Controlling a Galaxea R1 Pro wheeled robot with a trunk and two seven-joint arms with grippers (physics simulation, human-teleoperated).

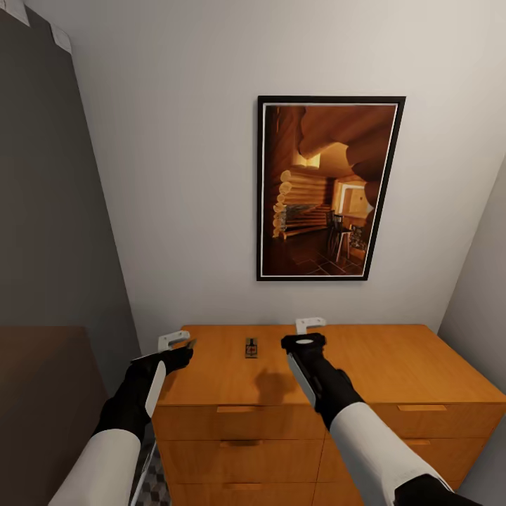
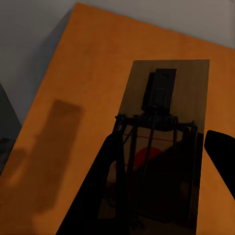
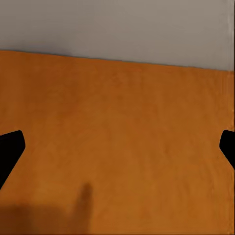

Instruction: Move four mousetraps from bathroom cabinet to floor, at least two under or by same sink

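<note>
The robot faces the honey-orange cabinet (image 1: 393, 365), which stands against a pale wall under a framed picture (image 1: 329, 188) of a log interior. One mousetrap (image 1: 251, 347) lies flat on the tabletop, between the two arms. The left gripper (image 1: 184, 344), at the cabinet's left edge, holds a second mousetrap (image 2: 164, 142) clamped between its jaws, its dark spring visible. The right gripper (image 1: 310, 325) hovers over the bare top, jaws spread wide, gripping nothing.

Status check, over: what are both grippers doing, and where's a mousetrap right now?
Left gripper shut on brown wooden mousetrap, above honey-orange wooden cabinet. Right gripper open, empty over top. Second mousetrap on top, unobstructed.
</note>
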